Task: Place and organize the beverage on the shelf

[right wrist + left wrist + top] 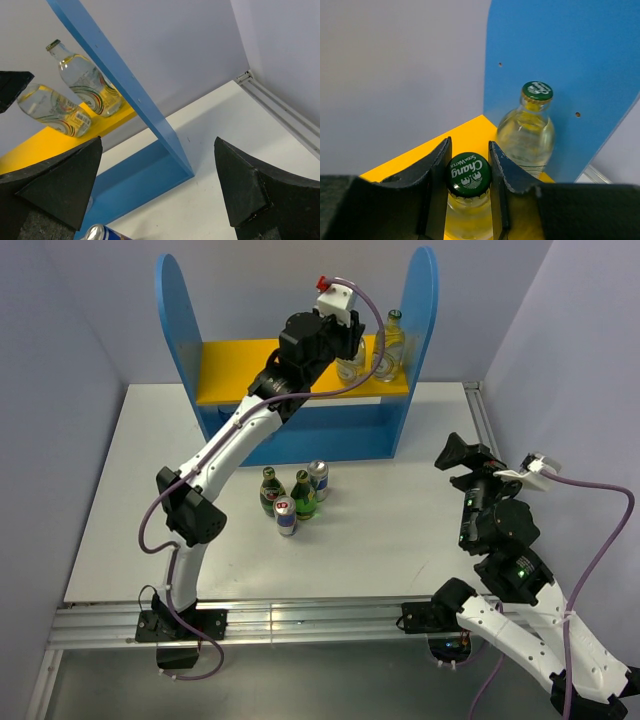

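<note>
The left arm (225, 455) has white tubular links between rounded black joint housings. A lilac cable (150, 525) runs along it, up to a white wrist block with a red tip (335, 300). The right arm (520, 625) is built alike, with a small green light (519, 571) on one black joint. The left gripper (468, 162) and right gripper (157, 160) have matte black, wedge-shaped fingers (245, 185).

Two clear bottles (392, 345), two green bottles (303, 496), two cans (318, 478).

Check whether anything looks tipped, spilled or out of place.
One thing stands out. The clear bottle between the left fingers is tilted, and the second clear bottle stands upright on the yellow board; green bottles and cans stand upright on the table.
</note>
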